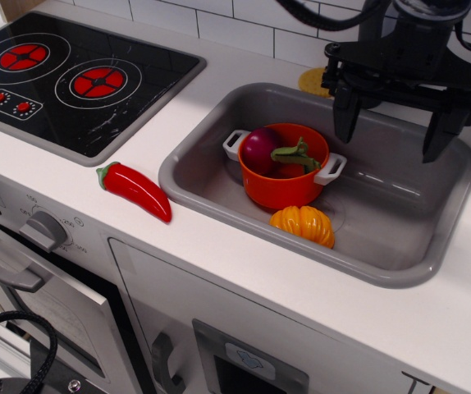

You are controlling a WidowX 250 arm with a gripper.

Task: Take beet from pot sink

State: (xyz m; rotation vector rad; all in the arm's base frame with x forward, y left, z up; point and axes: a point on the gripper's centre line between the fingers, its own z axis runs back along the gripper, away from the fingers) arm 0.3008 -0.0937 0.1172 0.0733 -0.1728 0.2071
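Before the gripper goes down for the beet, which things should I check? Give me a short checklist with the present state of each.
1. The beet lies inside the pot, top exposed: ok.
2. The pot stands upright in the sink: ok.
3. The gripper is open and empty: ok.
4. Gripper above the beet: not ok; it hangs to the right of the pot, over the sink's back right part.
5. The orange pumpkin toy lies in front of the pot, apparently touching it, clear of the beet: ok.
6. Whether the open fingers fit between beet and pot wall: cannot tell.
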